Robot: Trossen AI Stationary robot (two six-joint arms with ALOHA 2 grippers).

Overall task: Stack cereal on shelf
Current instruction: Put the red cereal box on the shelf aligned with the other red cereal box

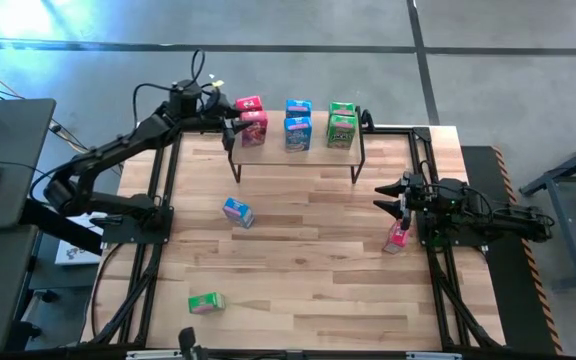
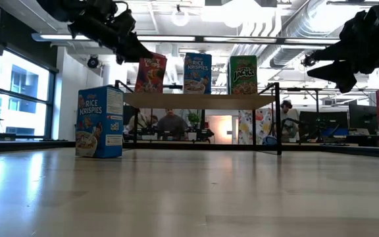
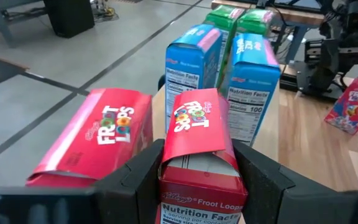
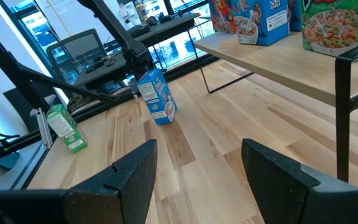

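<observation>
Cereal boxes fill the shelf (image 1: 298, 150) at the high view's upper middle: red, blue and green pairs. The left claw (image 1: 230, 128) grips the front red box (image 1: 254, 129) there; three boxes remain on the tabletop (image 1: 308, 260), the right claw (image 1: 396, 197) hovering wide above the pink one (image 1: 398, 237). In the low view, contact with the shelf is probably made, though hard to confirm. The left wrist view shows fingers clamped on that red box. Next: release, withdraw.
</observation>
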